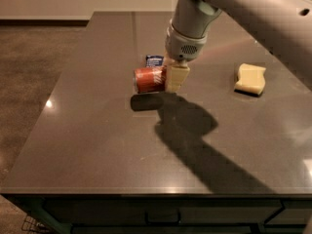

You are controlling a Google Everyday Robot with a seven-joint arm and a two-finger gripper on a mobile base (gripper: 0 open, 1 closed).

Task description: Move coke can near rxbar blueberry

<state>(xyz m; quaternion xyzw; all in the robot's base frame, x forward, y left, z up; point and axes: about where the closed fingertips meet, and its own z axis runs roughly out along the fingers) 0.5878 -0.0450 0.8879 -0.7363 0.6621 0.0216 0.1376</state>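
The coke can, red-orange with silver ends, lies sideways in my gripper, lifted above the dark table; its shadow falls on the table just below. The gripper's cream fingers are shut on the can's right end. The rxbar blueberry, a small dark blue wrapper, lies flat on the table just behind the can, partly hidden by it. My arm comes down from the upper right.
A pale yellow sponge lies on the table to the right. The table's left edge drops to a brown carpeted floor; dark drawers are below its front edge. The arm's large shadow covers the table's middle.
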